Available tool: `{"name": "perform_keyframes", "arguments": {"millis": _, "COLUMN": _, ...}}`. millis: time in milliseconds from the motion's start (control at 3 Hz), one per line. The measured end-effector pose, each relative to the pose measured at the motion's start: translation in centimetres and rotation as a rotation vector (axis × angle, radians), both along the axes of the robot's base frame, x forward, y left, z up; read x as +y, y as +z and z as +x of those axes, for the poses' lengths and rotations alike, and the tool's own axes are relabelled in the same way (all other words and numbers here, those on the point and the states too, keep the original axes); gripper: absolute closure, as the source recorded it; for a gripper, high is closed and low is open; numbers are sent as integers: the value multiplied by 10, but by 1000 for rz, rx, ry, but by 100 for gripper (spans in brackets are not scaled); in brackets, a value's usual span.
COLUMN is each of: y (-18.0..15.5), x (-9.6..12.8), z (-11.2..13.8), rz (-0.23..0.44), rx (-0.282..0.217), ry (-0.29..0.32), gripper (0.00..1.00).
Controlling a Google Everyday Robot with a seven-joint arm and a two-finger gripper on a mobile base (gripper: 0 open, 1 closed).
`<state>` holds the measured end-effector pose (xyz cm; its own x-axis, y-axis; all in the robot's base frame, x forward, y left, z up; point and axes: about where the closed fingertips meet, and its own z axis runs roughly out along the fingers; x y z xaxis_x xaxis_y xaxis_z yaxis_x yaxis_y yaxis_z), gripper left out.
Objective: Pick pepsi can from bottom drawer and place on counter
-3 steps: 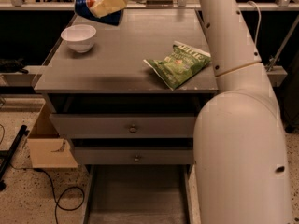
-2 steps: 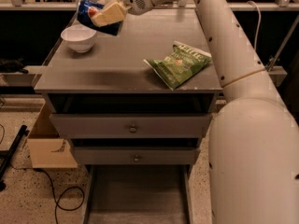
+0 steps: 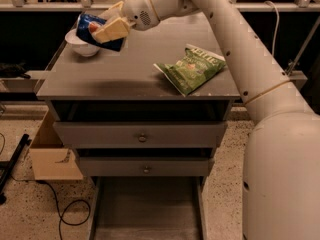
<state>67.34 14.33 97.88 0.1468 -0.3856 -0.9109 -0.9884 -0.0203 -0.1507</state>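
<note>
My gripper [image 3: 106, 28] is shut on the pepsi can [image 3: 95, 31], a blue can with a red-and-white logo, held tilted on its side. It hangs just above the back left part of the counter [image 3: 135, 69], in front of and partly covering the white bowl [image 3: 81, 45]. A tan finger [image 3: 112, 29] lies across the front of the can. The bottom drawer [image 3: 147, 209] stands pulled out at the bottom of the view, its grey floor bare.
A green chip bag [image 3: 192, 68] lies on the right half of the counter. Two upper drawers with round knobs [image 3: 142, 138] are closed. My white arm [image 3: 280, 149] fills the right side. A cardboard box [image 3: 52, 156] and cables sit on the floor at left.
The arm has swung the can forward and down from the back edge toward the counter's left part, now overlapping the bowl. The view has not moved.
</note>
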Motion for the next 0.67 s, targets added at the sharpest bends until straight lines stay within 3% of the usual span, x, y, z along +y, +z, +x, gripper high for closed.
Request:
{"name": "perform_keyframes", "arguments": {"millis": 333, "y": 0, "x": 0, "z": 0, "rz": 0, "rx": 0, "ry": 0, "gripper": 100}}
{"name": "perform_keyframes", "arguments": {"millis": 667, "y": -5, "x": 0, "z": 0, "rz": -96, "rx": 17, "ry": 10, "gripper": 100}}
